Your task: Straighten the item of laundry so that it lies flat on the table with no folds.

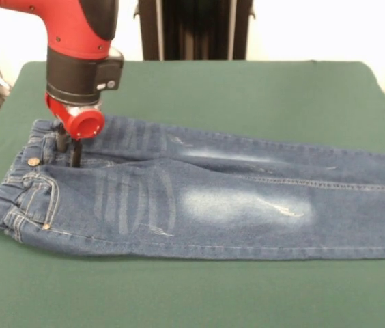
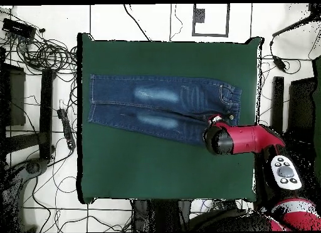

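jeans [image 1: 199, 205] spread flat, hand [image 1: 68, 152] at waistband

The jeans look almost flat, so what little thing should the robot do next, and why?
Probably lift the gripper straight up and off. The jeans already lie spread out on the green table, both legs straight side by side, with only soft ripples near the middle. The gripper's tips are down on the cloth by the waistband, so sliding sideways could bunch it up again.
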